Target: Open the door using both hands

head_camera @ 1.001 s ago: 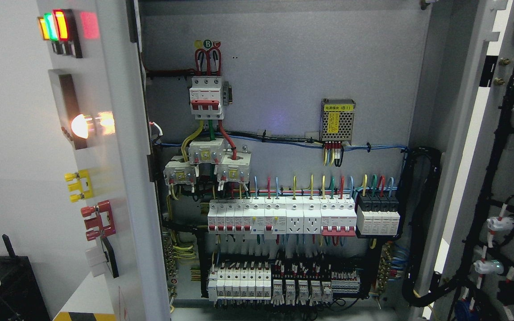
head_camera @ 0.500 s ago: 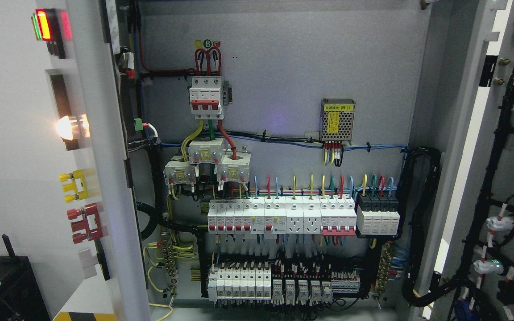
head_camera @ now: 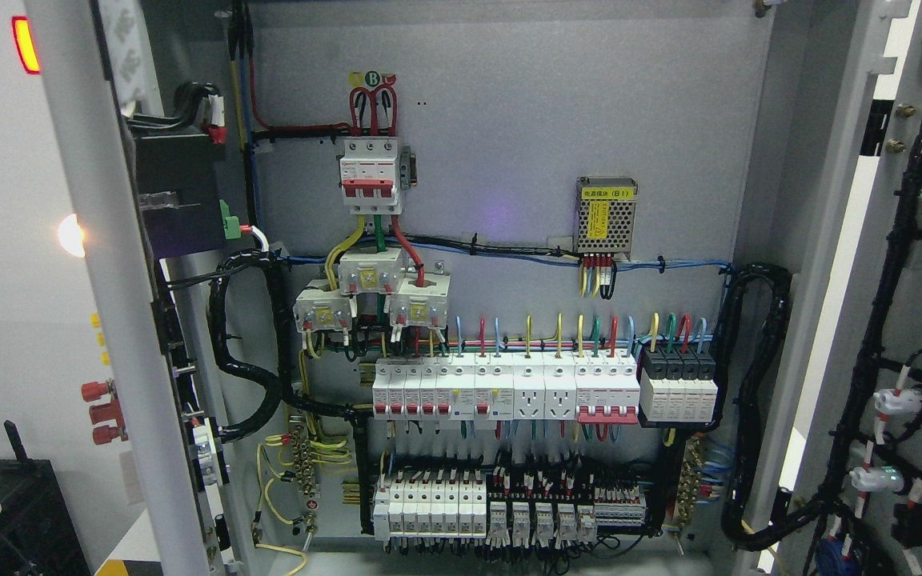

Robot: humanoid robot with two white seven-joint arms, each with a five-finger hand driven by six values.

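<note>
1. The left door (head_camera: 101,320) has swung further open since the earlier frames; its edge now stands further left, and its front indicators are nearly edge-on.
2. The right door (head_camera: 909,280) stands wide open at the picture's right, wiring side showing.
3. The cabinet interior (head_camera: 509,200) is fully exposed: breakers (head_camera: 501,388) in rows, a power supply (head_camera: 606,214) above.
4. Neither hand is in view; their state cannot be told.

You see the cabinet's grey backplate (head_camera: 509,120) carrying breakers (head_camera: 501,388), a power supply (head_camera: 605,214) and wiring (head_camera: 509,250).
</note>
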